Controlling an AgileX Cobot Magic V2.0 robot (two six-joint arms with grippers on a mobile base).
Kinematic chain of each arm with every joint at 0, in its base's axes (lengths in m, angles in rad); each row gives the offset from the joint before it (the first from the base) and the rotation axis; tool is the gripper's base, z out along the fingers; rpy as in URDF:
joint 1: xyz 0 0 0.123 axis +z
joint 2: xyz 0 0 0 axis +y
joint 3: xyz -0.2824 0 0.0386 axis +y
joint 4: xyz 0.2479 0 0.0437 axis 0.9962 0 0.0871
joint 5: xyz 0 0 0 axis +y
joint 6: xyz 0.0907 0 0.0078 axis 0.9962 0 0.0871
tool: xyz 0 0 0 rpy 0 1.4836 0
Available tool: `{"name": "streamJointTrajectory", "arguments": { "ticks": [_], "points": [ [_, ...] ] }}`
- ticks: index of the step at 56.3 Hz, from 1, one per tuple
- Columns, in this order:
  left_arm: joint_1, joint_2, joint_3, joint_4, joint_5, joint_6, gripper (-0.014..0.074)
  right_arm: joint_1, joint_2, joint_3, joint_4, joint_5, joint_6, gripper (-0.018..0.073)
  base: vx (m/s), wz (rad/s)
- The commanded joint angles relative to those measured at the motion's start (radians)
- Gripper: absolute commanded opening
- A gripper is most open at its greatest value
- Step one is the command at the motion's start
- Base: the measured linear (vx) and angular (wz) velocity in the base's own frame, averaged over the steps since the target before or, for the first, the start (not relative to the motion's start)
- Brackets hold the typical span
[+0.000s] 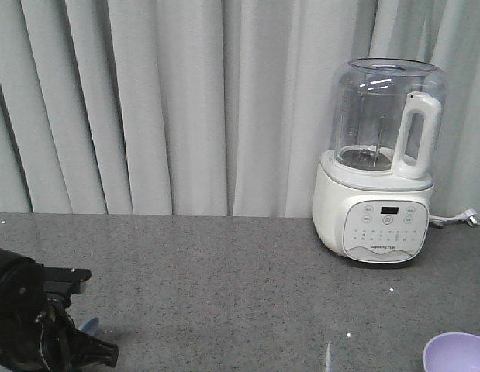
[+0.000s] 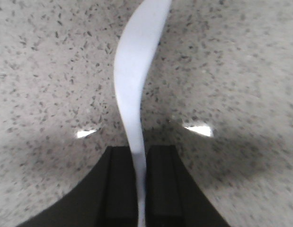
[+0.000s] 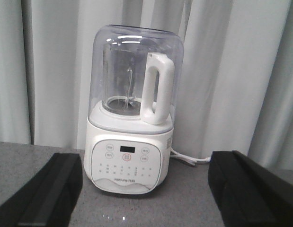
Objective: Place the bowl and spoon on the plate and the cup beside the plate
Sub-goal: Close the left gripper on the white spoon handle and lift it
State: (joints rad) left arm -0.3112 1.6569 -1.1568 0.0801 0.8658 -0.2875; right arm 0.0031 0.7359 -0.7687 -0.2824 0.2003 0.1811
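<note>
In the left wrist view the pale whitish spoon (image 2: 134,71) runs from the top of the frame down over the speckled counter. Its handle is pinched between the two black fingers of my left gripper (image 2: 141,150), which is shut on it. In the front view the left arm (image 1: 34,329) sits low at the bottom left, with a small bluish tip (image 1: 89,324) showing beside it. The lavender bowl (image 1: 458,354) is cut off at the bottom right corner. My right gripper (image 3: 146,163) stands open, empty, facing the blender. The plate and cup are out of view.
A white blender (image 1: 381,167) with a clear jug stands at the back right of the grey speckled counter (image 1: 224,279), its cable (image 1: 457,218) trailing right. Pale curtains (image 1: 170,101) hang behind the counter.
</note>
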Motion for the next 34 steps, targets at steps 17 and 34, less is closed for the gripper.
{"name": "streamJointTrajectory", "arguments": {
  "ticks": [17,34],
  "points": [
    [-0.014,-0.514,-0.028,-0.021,-0.156,0.110,-0.0006,-0.001,0.237,-0.165,-0.036,0.568,0.149,0.0547,0.00,0.00],
    [-0.014,-0.673,-0.028,-0.019,-0.122,0.177,-0.0006,-0.001,0.514,-0.192,0.009,0.624,0.179,0.0547,0.00,0.00]
  ]
}}
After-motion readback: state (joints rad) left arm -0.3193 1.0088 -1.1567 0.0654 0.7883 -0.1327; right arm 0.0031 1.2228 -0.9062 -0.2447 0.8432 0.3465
